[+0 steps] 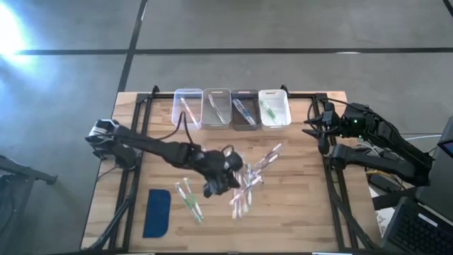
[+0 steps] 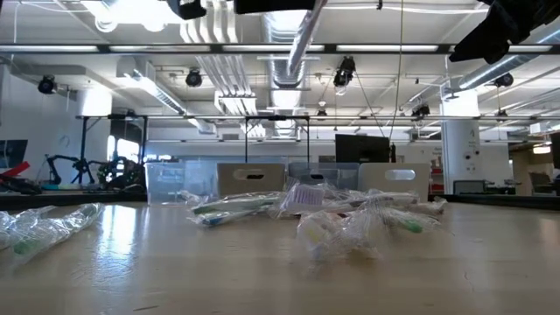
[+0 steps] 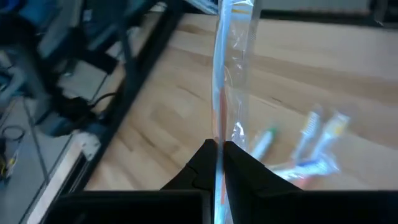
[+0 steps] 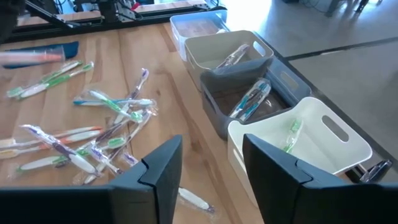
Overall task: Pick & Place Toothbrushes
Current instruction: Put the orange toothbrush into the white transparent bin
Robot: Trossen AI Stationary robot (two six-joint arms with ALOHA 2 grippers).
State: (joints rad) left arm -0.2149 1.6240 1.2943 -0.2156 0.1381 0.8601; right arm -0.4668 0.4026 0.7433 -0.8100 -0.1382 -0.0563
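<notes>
Several wrapped toothbrushes (image 1: 251, 180) lie in a loose heap on the wooden table's middle, and two green ones (image 1: 188, 200) lie apart near its front. My left gripper (image 3: 217, 152) hovers above the table beside the heap (image 1: 214, 185), shut on one clear-wrapped toothbrush (image 3: 231, 68) with an orange accent. My right gripper (image 4: 211, 168) waits open at the table's right side (image 1: 318, 129), near the white bin, with nothing between its fingers. My left gripper pinches the wrapped toothbrush partway along between its two fingers. The toothbrush runs across the fingertips, crosswise to the fingers. It is lifted clear of the table, wrapper and all.
Four small bins stand in a row at the far edge: clear (image 1: 187, 108), beige (image 1: 216, 108), dark grey (image 1: 244, 108) and white (image 1: 274, 108), each with a toothbrush or two inside. A flat dark-blue pad (image 1: 157, 212) lies at the front left. Black frame rails run along both table sides.
</notes>
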